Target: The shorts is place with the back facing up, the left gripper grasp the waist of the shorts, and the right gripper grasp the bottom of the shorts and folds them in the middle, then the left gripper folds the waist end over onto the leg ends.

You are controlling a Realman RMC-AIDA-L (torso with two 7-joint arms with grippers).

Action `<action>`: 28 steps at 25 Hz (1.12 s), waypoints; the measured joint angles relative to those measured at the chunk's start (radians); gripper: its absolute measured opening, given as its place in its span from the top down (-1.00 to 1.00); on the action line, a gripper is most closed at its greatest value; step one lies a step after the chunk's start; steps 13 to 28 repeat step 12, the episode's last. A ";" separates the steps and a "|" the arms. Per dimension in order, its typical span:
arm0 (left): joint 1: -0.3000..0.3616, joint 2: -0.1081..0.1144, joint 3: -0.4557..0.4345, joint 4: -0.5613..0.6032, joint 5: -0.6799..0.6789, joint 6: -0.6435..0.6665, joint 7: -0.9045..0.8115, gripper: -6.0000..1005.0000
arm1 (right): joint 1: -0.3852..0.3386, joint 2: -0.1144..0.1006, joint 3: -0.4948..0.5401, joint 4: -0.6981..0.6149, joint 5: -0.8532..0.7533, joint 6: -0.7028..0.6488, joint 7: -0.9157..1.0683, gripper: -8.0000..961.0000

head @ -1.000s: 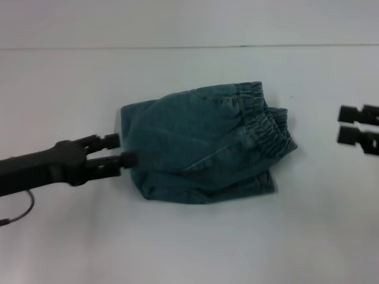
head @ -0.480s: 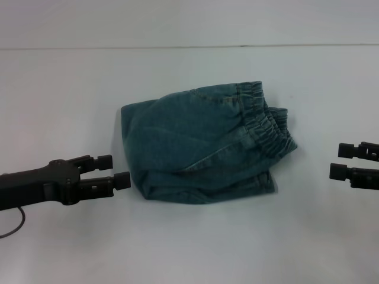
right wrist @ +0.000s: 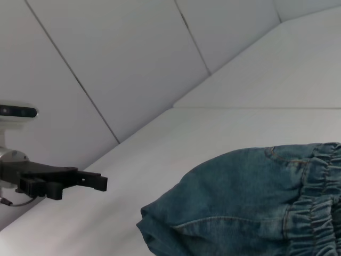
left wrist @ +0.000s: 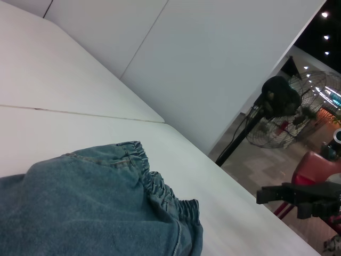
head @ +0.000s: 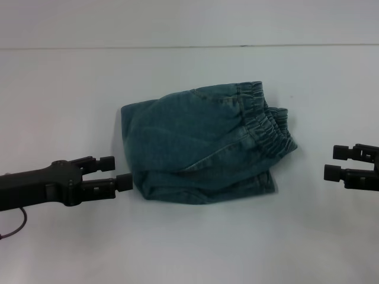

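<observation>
The blue denim shorts (head: 195, 139) lie folded into a compact bundle in the middle of the white table. The ruffled elastic waist (head: 263, 118) rests on top at the bundle's right end. A lower denim layer (head: 207, 190) shows along the near edge, and the leg ends are hidden. My left gripper (head: 121, 171) is open and empty just left of the bundle's near-left corner, a small gap away. The right gripper (head: 330, 163) is open and empty, well to the right of the shorts. The shorts (left wrist: 80, 208) and waist (left wrist: 160, 184) also show in the left wrist view, and the shorts (right wrist: 240, 213) in the right wrist view.
The white table (head: 189, 248) ends at a back edge (head: 177, 47) against a pale wall. In the left wrist view, a black standing fan (left wrist: 277, 101) and a red chair (left wrist: 314, 165) stand beyond the table.
My left gripper has pulled back left and nearer. The right gripper has come down and opened wider. The shorts have not moved.
</observation>
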 joint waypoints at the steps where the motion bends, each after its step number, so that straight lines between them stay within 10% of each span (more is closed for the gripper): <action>1: -0.001 0.000 0.000 0.000 0.000 0.000 0.000 -0.86 | 0.001 0.000 0.000 0.000 -0.003 0.000 0.001 -0.77; 28: -0.001 -0.001 -0.001 0.000 0.001 0.005 -0.003 -0.86 | 0.005 0.003 -0.002 0.000 -0.019 0.001 0.001 -0.77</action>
